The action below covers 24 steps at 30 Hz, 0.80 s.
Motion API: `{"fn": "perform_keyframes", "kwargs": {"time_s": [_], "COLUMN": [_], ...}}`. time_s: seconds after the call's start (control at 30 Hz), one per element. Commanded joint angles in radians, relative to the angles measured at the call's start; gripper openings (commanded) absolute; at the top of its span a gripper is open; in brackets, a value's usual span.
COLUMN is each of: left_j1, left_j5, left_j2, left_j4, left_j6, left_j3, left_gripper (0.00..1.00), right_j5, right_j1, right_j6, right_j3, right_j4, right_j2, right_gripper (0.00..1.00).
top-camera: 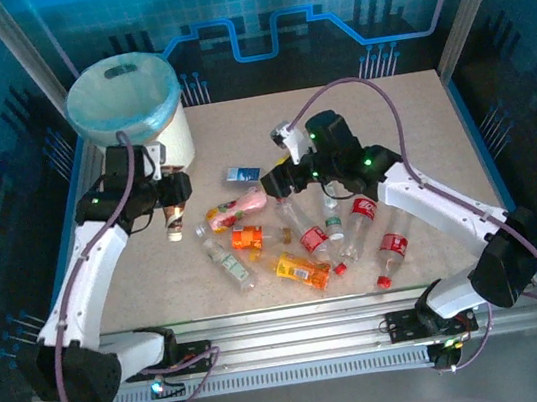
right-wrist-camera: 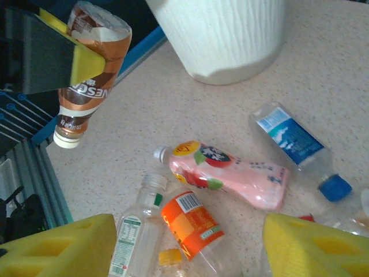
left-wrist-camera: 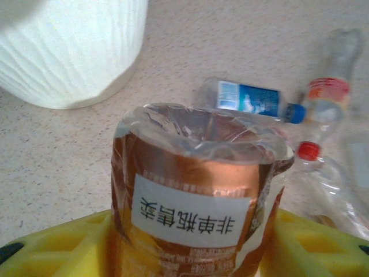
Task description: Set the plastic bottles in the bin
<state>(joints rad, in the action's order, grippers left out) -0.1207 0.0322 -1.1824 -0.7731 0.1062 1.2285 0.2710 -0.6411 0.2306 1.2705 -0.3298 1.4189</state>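
Observation:
My left gripper is shut on a brown-labelled plastic bottle, held base-up well above the table beside the cream bin; from above the gripper hangs right of the bin's wall. My right gripper is open over the pile, nothing between its yellow pads. Under it lie a pink bottle, an orange-labelled bottle and a clear bottle. A blue-labelled bottle lies further right. The held brown bottle shows at upper left there.
Several more bottles lie scattered mid-table, among them an orange one and two red-labelled ones near the front. The bin's ribbed wall stands close ahead of the left gripper. Blue rails edge the table.

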Motion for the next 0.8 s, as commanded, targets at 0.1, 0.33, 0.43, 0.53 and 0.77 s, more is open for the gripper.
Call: {"fn": "perform_keyframes", "kwargs": {"time_s": [0.1, 0.33, 0.43, 0.53, 0.77], "left_j1": [-0.002, 0.009, 0.037, 0.069, 0.119], "left_j5": [0.088, -0.105, -0.159, -0.200, -0.247], "left_j2": [0.031, -0.131, -0.259, -0.370, -0.517], "left_j4": [-0.069, 0.025, 0.074, 0.106, 0.353], "left_j6": [0.020, -0.023, -0.037, -0.036, -0.026], "left_j3": [0.262, 0.566, 0.708, 0.851, 0.896], "left_gripper": [0.58, 0.60, 0.59, 0.58, 0.57], "right_j5": [-0.015, -0.063, -0.063, -0.069, -0.136], "right_j1": [-0.057, -0.089, -0.107, -0.128, -0.161], "right_j6": [-0.006, 0.047, 0.069, 0.083, 0.115], "right_j3": [0.179, 0.431, 0.574, 0.725, 1.041], "right_j4": [0.032, 0.034, 0.014, -0.013, -0.032], "right_j2": [0.067, 0.206, 0.289, 0.377, 0.641], "right_gripper": [0.69, 0.68, 0.68, 0.68, 0.66]}}
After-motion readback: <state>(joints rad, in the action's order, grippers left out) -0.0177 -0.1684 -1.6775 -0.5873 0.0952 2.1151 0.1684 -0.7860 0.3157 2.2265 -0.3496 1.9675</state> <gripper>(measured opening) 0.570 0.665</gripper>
